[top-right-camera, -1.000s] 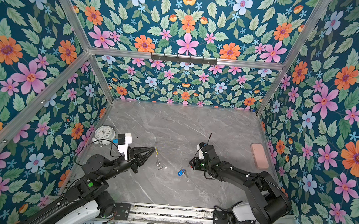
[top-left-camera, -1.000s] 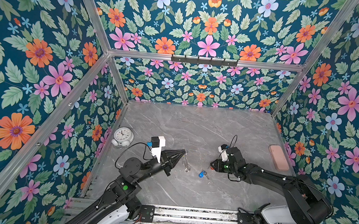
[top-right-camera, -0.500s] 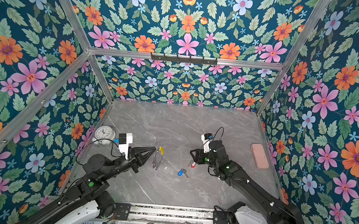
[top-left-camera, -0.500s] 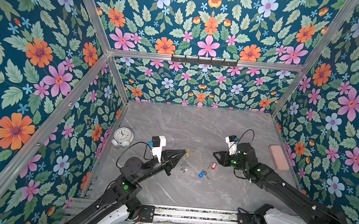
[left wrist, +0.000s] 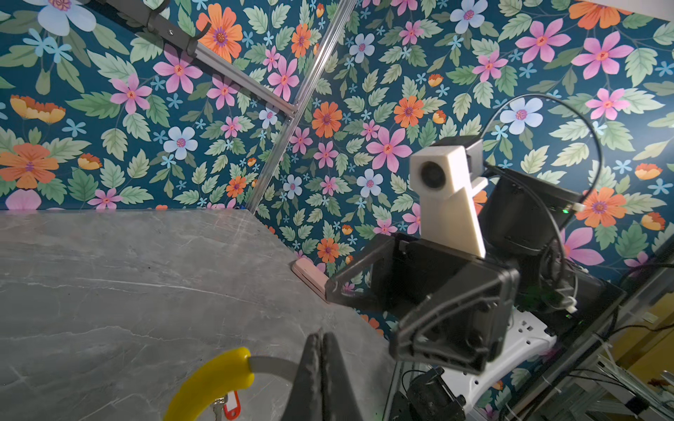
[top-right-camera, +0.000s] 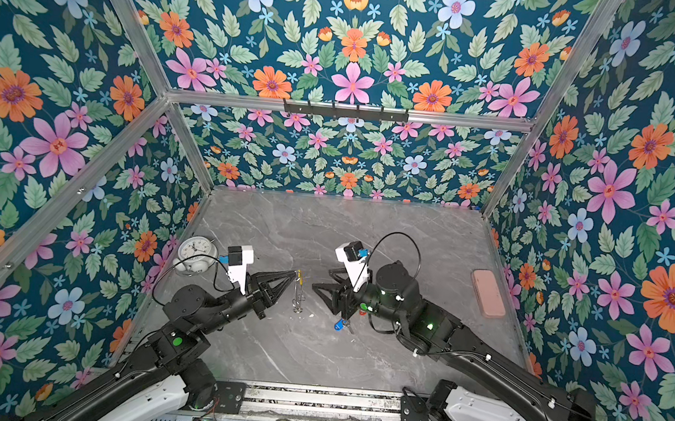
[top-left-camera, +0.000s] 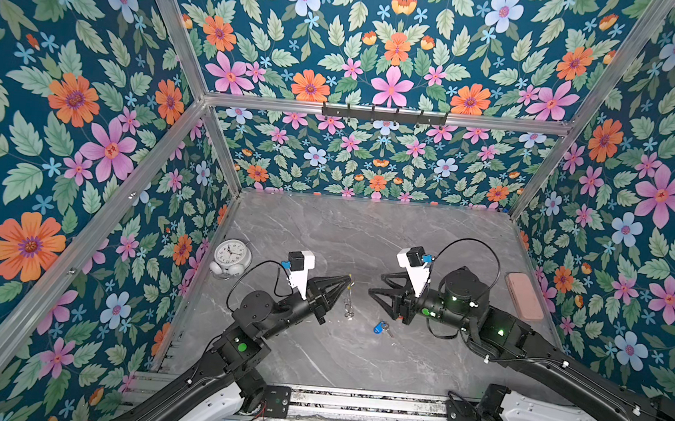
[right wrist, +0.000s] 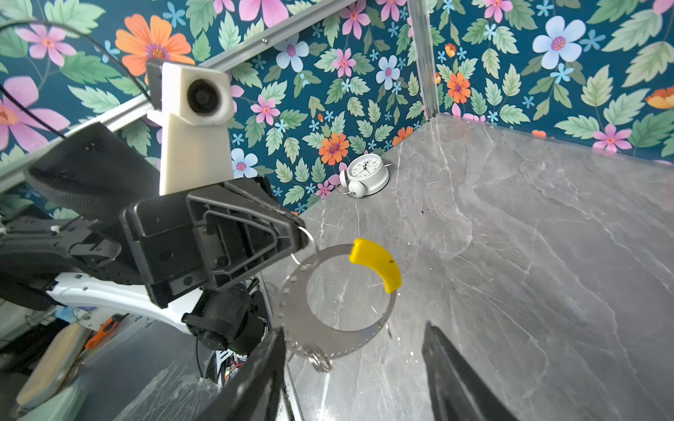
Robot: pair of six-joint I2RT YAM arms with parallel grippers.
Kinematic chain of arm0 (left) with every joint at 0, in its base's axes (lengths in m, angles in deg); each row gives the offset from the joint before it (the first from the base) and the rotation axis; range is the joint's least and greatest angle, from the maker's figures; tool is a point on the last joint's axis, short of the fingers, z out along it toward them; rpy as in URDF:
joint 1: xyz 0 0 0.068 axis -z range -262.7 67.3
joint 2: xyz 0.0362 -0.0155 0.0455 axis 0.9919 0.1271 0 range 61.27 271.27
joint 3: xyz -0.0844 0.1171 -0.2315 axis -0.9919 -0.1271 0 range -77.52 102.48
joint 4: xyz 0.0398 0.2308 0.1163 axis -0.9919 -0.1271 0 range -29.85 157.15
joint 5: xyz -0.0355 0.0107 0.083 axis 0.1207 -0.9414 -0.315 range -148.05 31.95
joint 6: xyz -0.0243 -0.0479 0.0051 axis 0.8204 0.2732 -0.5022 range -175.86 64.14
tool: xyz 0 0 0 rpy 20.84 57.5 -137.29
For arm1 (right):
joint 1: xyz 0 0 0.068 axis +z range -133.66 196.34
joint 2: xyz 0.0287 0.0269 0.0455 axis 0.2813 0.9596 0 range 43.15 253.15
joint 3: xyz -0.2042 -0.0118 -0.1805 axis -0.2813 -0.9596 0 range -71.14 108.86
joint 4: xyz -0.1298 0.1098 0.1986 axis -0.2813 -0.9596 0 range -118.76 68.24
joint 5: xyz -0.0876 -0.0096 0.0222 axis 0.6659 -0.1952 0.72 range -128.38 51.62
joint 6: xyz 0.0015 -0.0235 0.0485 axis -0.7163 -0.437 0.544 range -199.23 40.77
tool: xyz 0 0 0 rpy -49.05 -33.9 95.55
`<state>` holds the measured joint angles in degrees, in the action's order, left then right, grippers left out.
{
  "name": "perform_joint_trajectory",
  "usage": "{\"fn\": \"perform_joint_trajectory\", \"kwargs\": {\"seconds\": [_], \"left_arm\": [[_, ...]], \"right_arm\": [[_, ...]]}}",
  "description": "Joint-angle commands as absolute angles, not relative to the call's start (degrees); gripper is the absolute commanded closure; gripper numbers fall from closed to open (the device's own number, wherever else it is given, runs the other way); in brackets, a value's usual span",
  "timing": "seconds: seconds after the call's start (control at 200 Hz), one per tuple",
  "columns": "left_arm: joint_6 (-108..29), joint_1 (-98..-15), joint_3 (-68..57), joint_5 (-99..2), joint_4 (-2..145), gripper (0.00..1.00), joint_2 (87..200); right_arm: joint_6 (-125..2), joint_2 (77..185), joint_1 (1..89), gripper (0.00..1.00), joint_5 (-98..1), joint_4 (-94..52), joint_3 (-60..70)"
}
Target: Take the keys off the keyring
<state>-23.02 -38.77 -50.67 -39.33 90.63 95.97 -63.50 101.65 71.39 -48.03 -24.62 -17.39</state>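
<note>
Pinching the stiff, light, slippery keyring [right wrist: 291, 306] by its flat rim, the left tool [top-left-camera: 347, 280] holds it above the counter [top-left-camera: 346, 237]; the right tool [top-left-camera: 376, 284] gapes wide, empty, just right. The blue-tagged key [top-left-camera: 378, 328] lies near that tool, likely best grabbed by its tag.

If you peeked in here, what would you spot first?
Bright flowery walls all around. In the middle, the left gripper holds a grey keyring with a yellow sleeve, facing the open right gripper. A blue-tagged key lies on the grey table nearby.
</note>
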Motion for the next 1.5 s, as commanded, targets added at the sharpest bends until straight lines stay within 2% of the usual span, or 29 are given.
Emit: {"fn": "perform_joint_trajectory", "kwargs": {"seconds": [0.0,0.21,0.33,0.535,0.815,0.945,1.005,1.055,1.09,1.25,1.295,1.305,1.495], "left_arm": [[-22.4,-38.8,-49.9,-40.6,93.8,1.00,96.8],[-21.9,-38.8,-49.6,-40.6,94.7,1.00,97.9],[-21.8,-38.8,-49.6,-40.4,94.7,1.00,97.9],[-21.7,-38.8,-49.5,-39.9,94.8,1.00,98.5],[-21.4,-38.8,-49.7,-39.8,95.4,1.00,99.1],[-21.5,-38.8,-49.3,-39.4,95.3,1.00,99.4],[-21.5,-38.8,-49.1,-39.3,95.1,0.91,99.4],[-21.6,-38.8,-49.1,-39.3,95.1,0.75,99.3],[-21.8,-38.8,-49.0,-39.4,95.0,0.67,99.2],[-22.8,-38.8,-49.0,-40.9,93.7,0.44,97.7],[-23.2,-38.8,-49.0,-41.2,93.2,0.07,96.9],[-23.3,-38.8,-48.9,-41.2,93.0,0.02,96.8],[-25.5,-38.8,-48.1,-43.3,89.2,0.00,92.6]], "right_arm": [[-68.8,104.8,75.2,0.36,-41.7,-24.5,-15.4],[-70.9,110.5,78.2,0.35,-36.2,-23.6,-13.6],[-70.7,112.0,78.2,0.38,-35.0,-24.2,-13.1],[-71.3,113.1,78.2,0.57,-37.7,-23.5,-13.3],[-71.7,112.9,78.1,1.00,-39.7,-23.5,-13.5],[-71.0,112.6,77.6,1.00,-40.6,-23.2,-14.0],[-70.3,112.3,76.8,1.00,-42.3,-22.9,-14.4],[-69.6,112.1,76.0,1.00,-43.5,-22.7,-14.6],[-69.2,112.0,75.6,1.00,-44.0,-22.7,-14.8],[-66.6,111.4,72.2,1.00,-47.6,-21.8,-16.8],[-65.7,111.5,70.9,1.00,-49.4,-21.8,-17.1],[-65.4,111.5,70.6,1.00,-49.9,-21.9,-17.2],[-60.7,115.0,64.3,1.00,-60.2,-19.9,-19.1]]}}
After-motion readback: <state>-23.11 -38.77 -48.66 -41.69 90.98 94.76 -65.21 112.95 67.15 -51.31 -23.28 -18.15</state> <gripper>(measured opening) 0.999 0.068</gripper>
